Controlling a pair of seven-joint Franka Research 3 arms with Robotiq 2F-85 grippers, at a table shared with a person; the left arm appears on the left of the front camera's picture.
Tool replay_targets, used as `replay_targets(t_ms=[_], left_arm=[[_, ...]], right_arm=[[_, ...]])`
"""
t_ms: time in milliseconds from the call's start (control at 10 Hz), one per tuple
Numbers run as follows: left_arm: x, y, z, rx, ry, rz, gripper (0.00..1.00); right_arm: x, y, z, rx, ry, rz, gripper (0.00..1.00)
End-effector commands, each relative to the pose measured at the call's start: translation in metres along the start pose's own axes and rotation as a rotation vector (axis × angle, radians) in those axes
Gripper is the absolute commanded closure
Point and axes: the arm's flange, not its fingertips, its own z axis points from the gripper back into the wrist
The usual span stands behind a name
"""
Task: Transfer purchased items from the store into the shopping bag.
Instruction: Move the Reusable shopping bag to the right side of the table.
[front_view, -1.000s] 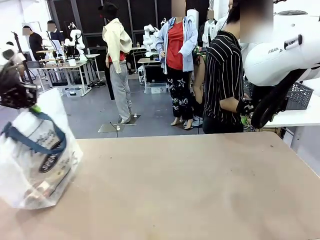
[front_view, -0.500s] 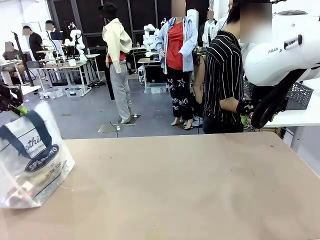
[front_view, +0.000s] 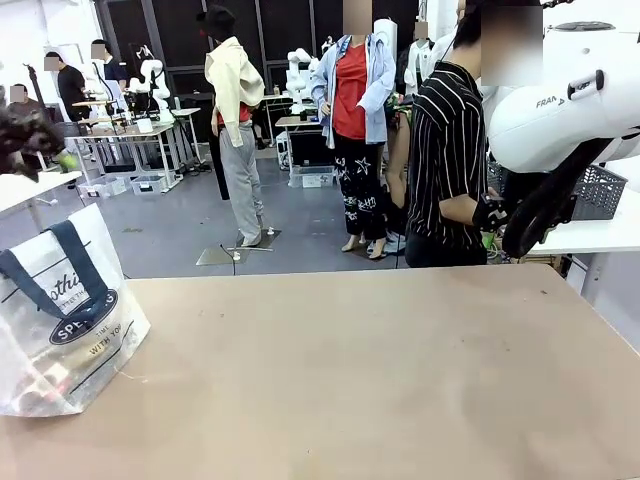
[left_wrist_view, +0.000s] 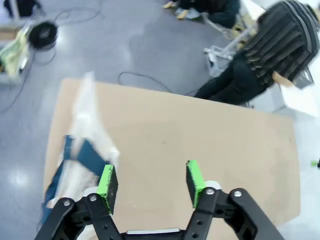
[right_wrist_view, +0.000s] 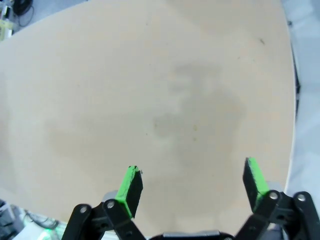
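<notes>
A clear plastic shopping bag with navy strap handles (front_view: 62, 320) sits filled at the tan table's (front_view: 380, 370) left edge. Both grippers, left (left_wrist_view: 150, 181) and right (right_wrist_view: 192, 186), hang open, holding nothing; packing looks finished.

The shopping bag (front_view: 62, 330) is clear see-through plastic with navy blue strap handles and a navy oval logo in white lettering. Table (front_view: 400, 370) is plain light brown. Both grippers, left gripper (left_wrist_view: 150, 181) and right gripper (right_wrist_view: 192, 182), are black with bright green pads. The person (front_view: 448, 160) wears a black shirt with thin white stripes.
</notes>
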Motion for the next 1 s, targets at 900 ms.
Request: replay_targets(t_ms=[900], left_arm=[[-0.023, -0.095, -0.212, -0.154, 0.395, -0.097, 0.00]], right_arm=[[-0.001, -0.002, -0.001, -0.017, 0.000, 0.009, 0.00]])
